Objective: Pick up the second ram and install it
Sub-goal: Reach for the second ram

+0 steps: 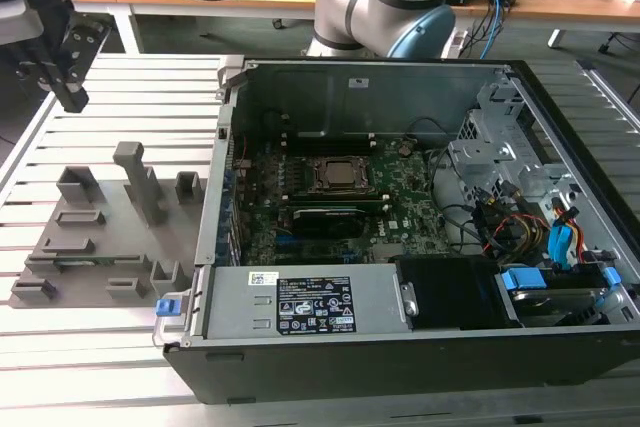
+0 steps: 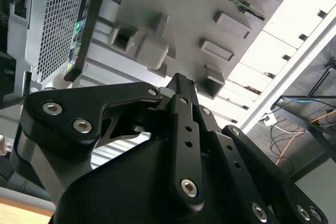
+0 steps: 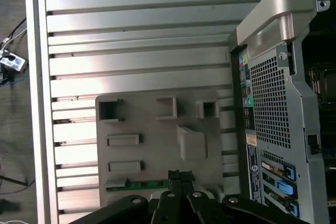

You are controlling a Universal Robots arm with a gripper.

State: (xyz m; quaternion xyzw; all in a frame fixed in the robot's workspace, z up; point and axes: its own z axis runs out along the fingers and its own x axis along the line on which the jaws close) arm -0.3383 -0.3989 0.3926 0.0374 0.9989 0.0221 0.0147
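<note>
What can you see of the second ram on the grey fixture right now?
The second ram is a thin, long green board stick sitting in a slot along one edge of the grey fixture plate, outside the computer case. Its chips are too small to make out. Only the fixture touches it; the gripper hangs above, apart.

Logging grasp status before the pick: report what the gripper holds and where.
Nothing is held. The gripper hangs above the table, jaws shut with nothing between them; the second ram lies in the grey fixture.
</note>
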